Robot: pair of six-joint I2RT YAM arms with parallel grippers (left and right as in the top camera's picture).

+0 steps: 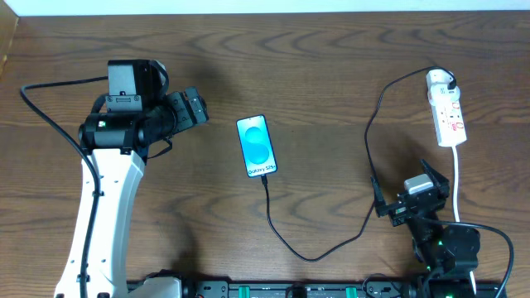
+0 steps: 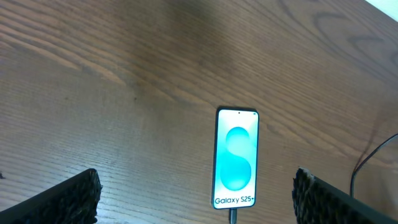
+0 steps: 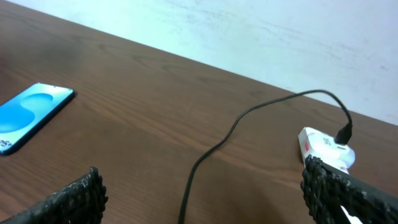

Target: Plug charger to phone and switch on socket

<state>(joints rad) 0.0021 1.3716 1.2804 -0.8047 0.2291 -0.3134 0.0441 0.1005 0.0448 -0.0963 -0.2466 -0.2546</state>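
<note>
Left hand (image 1: pixel 196 108) wide, Galaxy S25 phone (image 1: pixel 256 146) ahead, charger cable (image 1: pixel 281 236) at its near end. Right hand (image 1: pixel 407 194) wide, power strip (image 1: pixel 445 112) ahead.

The phone (image 1: pixel 257 146) lies flat mid-table before me, blue screen lit and facing up. The thin black charger (image 1: pixel 368 132) loops from its near end over to my right, where its white plug sits in the narrow white socket's (image 1: pixel 447 116) far end.
</note>
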